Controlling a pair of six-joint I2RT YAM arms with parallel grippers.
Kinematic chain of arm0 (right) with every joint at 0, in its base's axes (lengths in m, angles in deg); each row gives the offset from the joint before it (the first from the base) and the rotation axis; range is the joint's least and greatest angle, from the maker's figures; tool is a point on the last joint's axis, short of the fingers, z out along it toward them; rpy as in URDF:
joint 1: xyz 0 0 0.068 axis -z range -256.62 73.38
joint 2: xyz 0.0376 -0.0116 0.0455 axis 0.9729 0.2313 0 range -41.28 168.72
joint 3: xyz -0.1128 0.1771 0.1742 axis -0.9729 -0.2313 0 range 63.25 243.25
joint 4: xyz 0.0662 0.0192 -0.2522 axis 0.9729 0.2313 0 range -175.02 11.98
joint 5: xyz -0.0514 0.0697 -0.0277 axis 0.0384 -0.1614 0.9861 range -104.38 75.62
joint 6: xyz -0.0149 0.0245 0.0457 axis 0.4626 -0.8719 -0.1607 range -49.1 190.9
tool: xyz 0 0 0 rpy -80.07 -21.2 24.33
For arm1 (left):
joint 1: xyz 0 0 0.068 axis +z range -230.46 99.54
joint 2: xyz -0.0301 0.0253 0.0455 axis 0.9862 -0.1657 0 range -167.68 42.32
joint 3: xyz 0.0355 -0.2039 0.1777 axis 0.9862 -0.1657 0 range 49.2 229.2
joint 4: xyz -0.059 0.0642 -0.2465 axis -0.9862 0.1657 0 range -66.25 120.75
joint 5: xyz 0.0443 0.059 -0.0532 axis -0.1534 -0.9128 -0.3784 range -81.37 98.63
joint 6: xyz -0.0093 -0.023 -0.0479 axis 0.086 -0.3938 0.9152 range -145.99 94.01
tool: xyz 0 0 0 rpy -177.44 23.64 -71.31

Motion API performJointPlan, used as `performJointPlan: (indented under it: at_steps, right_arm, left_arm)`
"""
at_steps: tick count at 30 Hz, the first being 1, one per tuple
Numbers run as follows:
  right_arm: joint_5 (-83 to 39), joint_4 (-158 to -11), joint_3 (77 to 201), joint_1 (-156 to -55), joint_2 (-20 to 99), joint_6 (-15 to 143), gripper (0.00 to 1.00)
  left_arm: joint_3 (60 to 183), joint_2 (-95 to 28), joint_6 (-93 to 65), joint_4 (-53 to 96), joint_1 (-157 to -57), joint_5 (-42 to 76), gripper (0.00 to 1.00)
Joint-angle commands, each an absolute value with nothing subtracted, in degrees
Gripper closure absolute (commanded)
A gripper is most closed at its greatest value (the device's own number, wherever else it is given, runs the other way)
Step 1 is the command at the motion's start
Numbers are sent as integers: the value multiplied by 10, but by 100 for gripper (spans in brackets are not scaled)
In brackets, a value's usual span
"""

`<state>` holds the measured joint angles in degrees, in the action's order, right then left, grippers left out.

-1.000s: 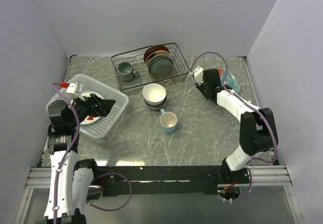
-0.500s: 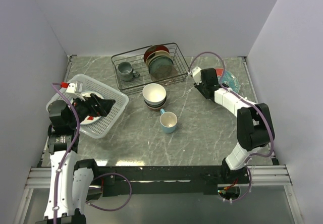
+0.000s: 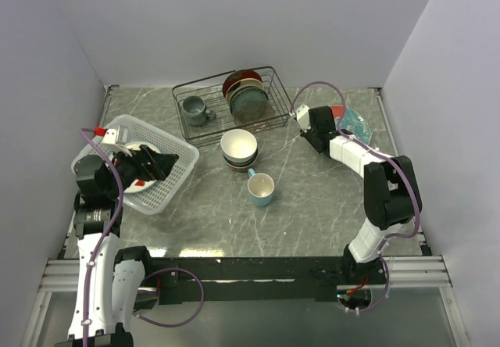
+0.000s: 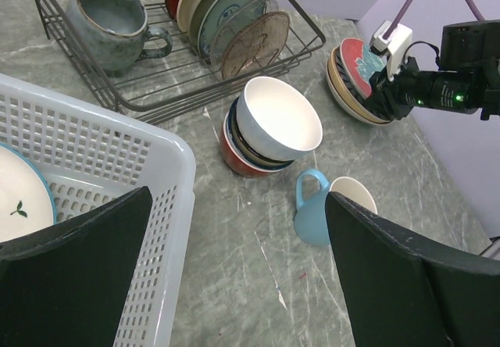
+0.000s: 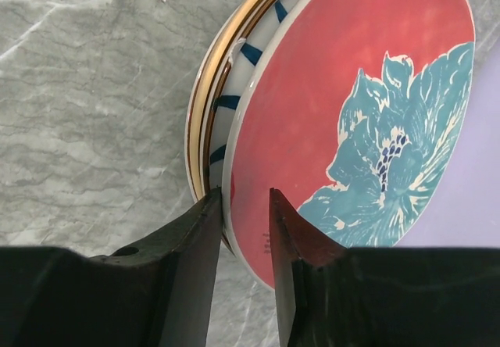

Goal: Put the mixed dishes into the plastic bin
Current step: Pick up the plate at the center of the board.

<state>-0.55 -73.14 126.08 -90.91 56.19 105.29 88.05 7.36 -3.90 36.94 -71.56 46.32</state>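
My right gripper [image 3: 333, 119] [image 5: 246, 198] is part open around the near rim of the teal-floral red plate [image 3: 349, 120] [image 5: 351, 105] at the back right. One finger is under the rim and one on the red face. That plate lies tilted on a white plate with dark stripes [image 5: 234, 89] and a tan plate [image 5: 195, 128]. My left gripper [image 3: 169, 167] [image 4: 238, 198] is open and empty above the right side of the white plastic bin [image 3: 168, 192] [image 4: 94, 152]. The bin holds a white plate [image 3: 134, 148] [image 4: 19, 198]. Stacked bowls [image 3: 238, 148] [image 4: 277, 124] and a light blue mug [image 3: 260, 189] [image 4: 316, 210] stand mid-table.
A black wire rack [image 3: 269, 73] at the back holds a grey mug [image 3: 194, 110] and upright plates [image 3: 246, 97]. Walls close in at the left, right and back. The plate stack sits near the right wall.
My right gripper has shifted a little toward the back left at the plate stack, and the red plate has tilted slightly. The left arm has not moved.
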Motion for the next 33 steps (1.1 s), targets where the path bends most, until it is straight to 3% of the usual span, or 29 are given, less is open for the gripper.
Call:
performJointPlan:
  at_steps: [1, 22, 25, 26, 29, 33]
  right_arm:
    - [26, -766, 1282, -910, 572, 1067, 65]
    - [112, -916, 1162, -930, 613, 1144, 61]
    - [113, -933, 1150, -931, 616, 1153, 69]
    - [112, -937, 1149, -931, 615, 1155, 78]
    - [106, -939, 1144, -932, 607, 1161, 92]
    - [108, -948, 1128, -934, 573, 1183, 100]
  left_arm:
    - [882, 74, -52, 354, -717, 469, 1]
    - [882, 73, -52, 355, -717, 469, 1]
    - [882, 73, -52, 355, -717, 468, 1]
    - [881, 73, -52, 355, -718, 468, 1]
    - [881, 73, -52, 355, -717, 469, 1]
    - [880, 72, -44, 352, -717, 491, 1]
